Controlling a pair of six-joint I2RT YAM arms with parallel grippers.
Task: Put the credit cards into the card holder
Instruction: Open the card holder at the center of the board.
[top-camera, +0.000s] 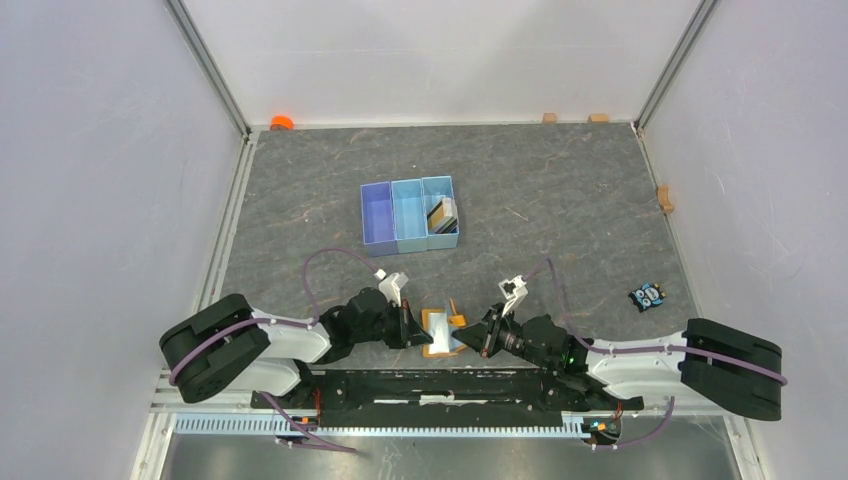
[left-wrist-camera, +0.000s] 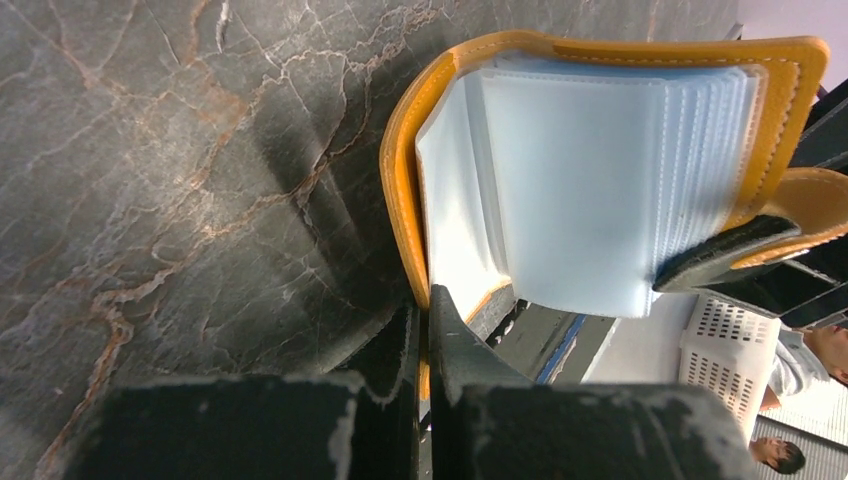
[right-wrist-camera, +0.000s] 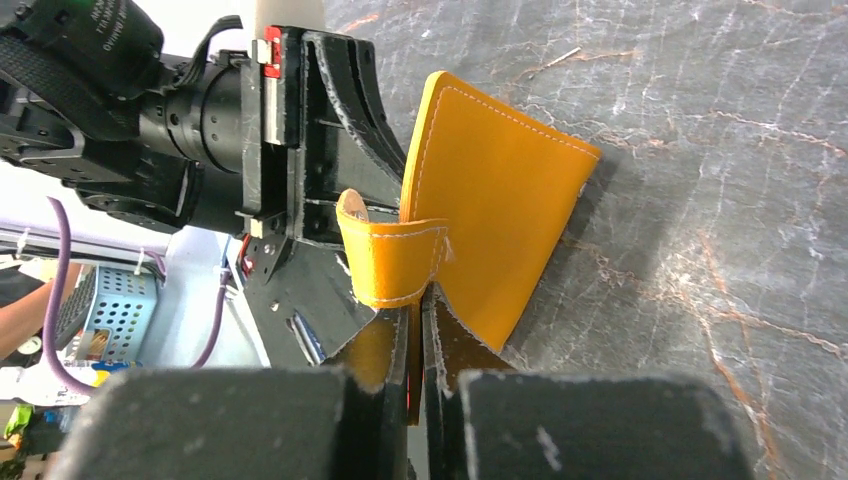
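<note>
Right wrist view: right gripper (right-wrist-camera: 418, 305) had its two black fingers drawn nearly together, pinching the lower edge of the card holder (right-wrist-camera: 500, 210). The orange cover stood on edge, tilted, over the grey marbled table (right-wrist-camera: 700, 200). The clasp tab (right-wrist-camera: 395, 262) curled round in front of the fingers. Just behind the cover sat the left gripper (right-wrist-camera: 385, 150), black, against the holder's far side. A purple cable (right-wrist-camera: 58, 290) and a blue perforated basket (right-wrist-camera: 110, 310) showed at far left.

Blue three-compartment tray (top-camera: 377, 215), frame centre; black-and-blue gadget (top-camera: 648, 297), right; orange object (top-camera: 282, 122), upper left; wooden blocks (top-camera: 549, 117), upper right.
</note>
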